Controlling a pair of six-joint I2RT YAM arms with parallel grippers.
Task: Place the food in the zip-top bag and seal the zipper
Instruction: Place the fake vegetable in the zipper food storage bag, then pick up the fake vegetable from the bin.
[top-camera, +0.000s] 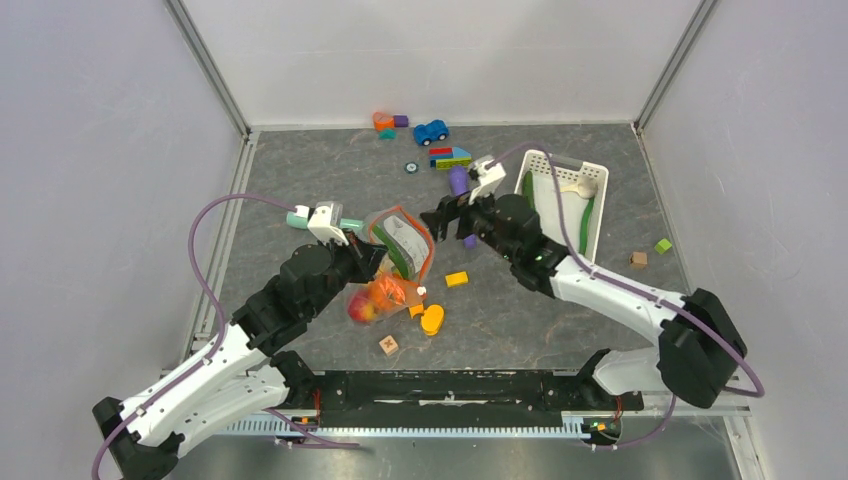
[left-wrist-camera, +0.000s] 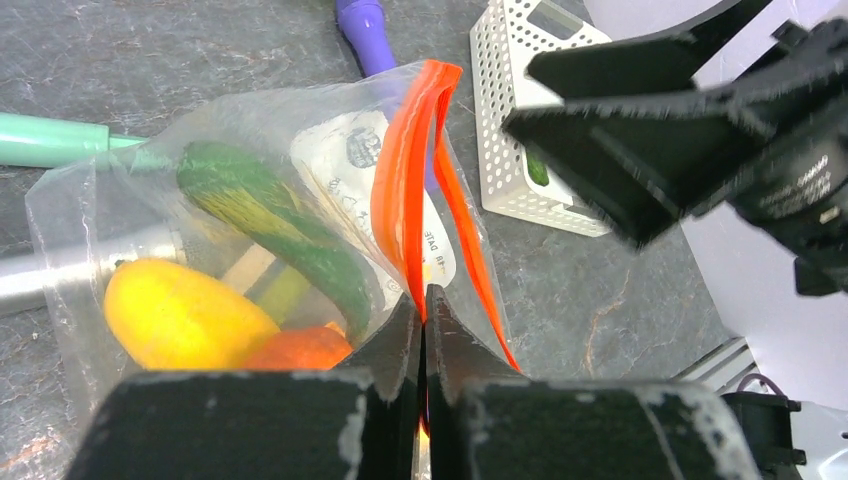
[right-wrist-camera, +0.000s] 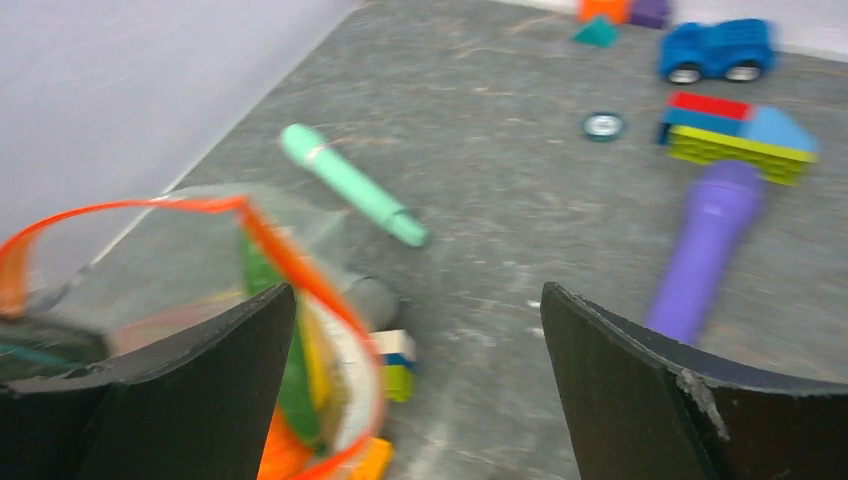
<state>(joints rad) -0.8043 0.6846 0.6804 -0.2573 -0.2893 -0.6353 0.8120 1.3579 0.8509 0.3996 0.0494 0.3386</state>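
I am pinching the zipper (left-wrist-camera: 400, 190), a thin, glossy orange-red strip, between the flat black pads of my left gripper (left-wrist-camera: 425, 300); its jaws are pressing fully together on the strip's lower end. The zip-top bag (left-wrist-camera: 130, 190) is hanging from that grip, clear, floppy and wrinkled, lying over the mottled dark grey table (top-camera: 560, 330) between my two arms. The strip is curving into an open loop at the bag's mouth.

Through the plastic, a long, ridged green cucumber (left-wrist-camera: 270, 225) is lying slantwise above a smooth, rounded yellow squash (left-wrist-camera: 180, 315) and an orange piece (left-wrist-camera: 300, 350). A white label patch (left-wrist-camera: 345, 160) is showing beside the strip.

My right gripper (right-wrist-camera: 410, 300) is hovering just beside the bag's mouth, its jaws standing wide apart, with nothing between them.

Behind it, a white slotted basket (top-camera: 560, 200) is holding a thin green bean (top-camera: 585, 215). A smooth purple tool (right-wrist-camera: 700, 240) and a teal tool (right-wrist-camera: 350, 185) are lying on the table.
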